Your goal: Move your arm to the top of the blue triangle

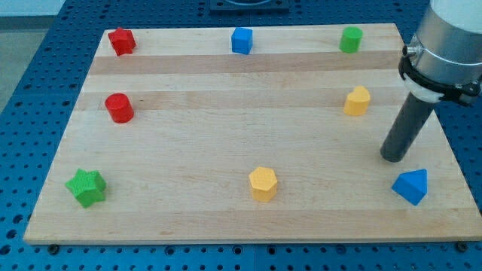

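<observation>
**Desk:** Eight blocks on the board, I count. Where does your arm stand among them?

**Operator:** It enters from the view's upper right, its pale grey housing [449, 38] cut off by the frame edge. From it the dark rod slants down and to the view's left. My tip [392, 157] rests on the wooden board [226, 135], just above and slightly left of the blue triangle [411, 186], close to it but apart. That triangle sits near the board's lower right corner.

**Desk:** Is it gripping anything?

**Operator:** No pincer on this rig, only the bare rod, so nothing opens, closes or is held. The tip touches no block.

**Desk:** And the rest, taken from the triangle?

**Operator:** Up from it, beyond the rod, lies a yellow block [357, 100]; further up, a green cylinder [350, 39]. Level with the triangle and well left sits a yellow hexagon [263, 184], then a green star [85, 187] far left. Far up and left are a blue cube [242, 41], a red cylinder [119, 108] and a red star [121, 41].

**Desk:** Anything unclear?

**Operator:** The upper yellow block's shape is hard to read, and the housing hides the board's far right edge.
</observation>
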